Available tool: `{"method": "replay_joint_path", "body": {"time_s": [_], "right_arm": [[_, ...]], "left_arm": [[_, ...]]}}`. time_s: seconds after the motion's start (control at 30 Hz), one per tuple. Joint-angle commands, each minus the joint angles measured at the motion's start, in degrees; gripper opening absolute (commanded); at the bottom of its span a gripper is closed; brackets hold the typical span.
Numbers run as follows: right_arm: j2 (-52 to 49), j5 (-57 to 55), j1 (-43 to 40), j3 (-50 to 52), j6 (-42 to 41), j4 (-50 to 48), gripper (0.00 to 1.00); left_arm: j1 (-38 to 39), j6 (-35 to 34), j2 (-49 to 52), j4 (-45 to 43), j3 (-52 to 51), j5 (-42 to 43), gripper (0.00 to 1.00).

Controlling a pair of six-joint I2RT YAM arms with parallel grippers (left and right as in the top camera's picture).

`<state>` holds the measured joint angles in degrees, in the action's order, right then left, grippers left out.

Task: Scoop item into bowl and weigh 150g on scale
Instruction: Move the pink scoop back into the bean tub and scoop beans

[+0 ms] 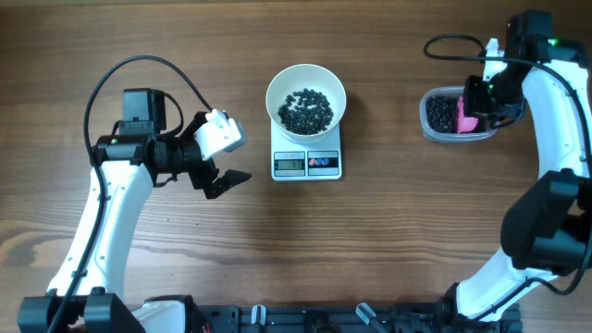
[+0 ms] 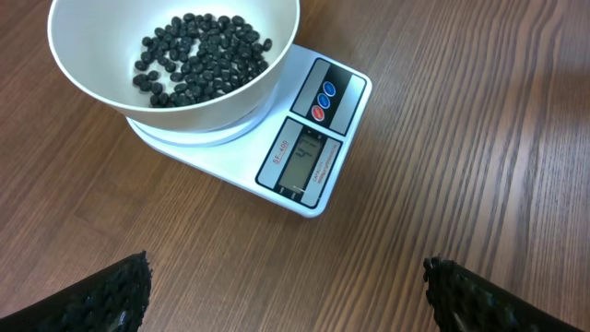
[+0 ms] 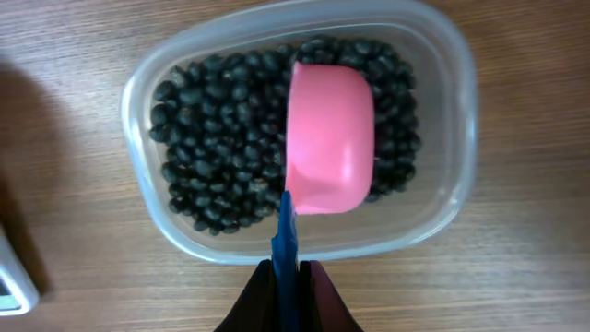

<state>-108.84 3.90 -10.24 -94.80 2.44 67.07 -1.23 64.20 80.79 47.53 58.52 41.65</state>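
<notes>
The white bowl point(image 1: 306, 100) stands on the white scale point(image 1: 307, 163) at the table's middle and holds a low heap of black beads point(image 1: 306, 109); the left wrist view shows the same bowl point(image 2: 175, 65), beads point(image 2: 198, 60) and scale point(image 2: 309, 152). My left gripper point(image 1: 222, 180) is open, left of the scale, with bare wood between its fingertips point(image 2: 101, 295). My right gripper point(image 3: 288, 286) is shut on the blue handle point(image 3: 285, 240) of a pink scoop point(image 3: 330, 136). The scoop's bowl lies bottom-up over the black beads point(image 3: 212, 148) in a clear plastic tub point(image 3: 452, 101).
The clear tub point(image 1: 439, 115) sits at the far right of the table, under the right arm point(image 1: 555, 102). The left arm point(image 1: 120, 194) stretches along the left side. A black rail runs along the front edge point(image 1: 305, 319).
</notes>
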Motion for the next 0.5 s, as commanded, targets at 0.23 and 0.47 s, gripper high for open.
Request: {"method": "replay_joint_path", "body": {"time_s": [0.23, 0.47], "right_arm": [[-1.57, 15.78, 0.39, 2.32, 1.86, -0.20, 0.04], [-1.57, 19.39, -2.03, 2.29, 0.42, 0.33, 0.04]], "left_arm": [[-0.15, -0.35, 0.24, 0.04, 0.33, 0.24, 1.00], [-0.15, -0.35, 0.24, 0.04, 0.33, 0.24, 1.00]]}}
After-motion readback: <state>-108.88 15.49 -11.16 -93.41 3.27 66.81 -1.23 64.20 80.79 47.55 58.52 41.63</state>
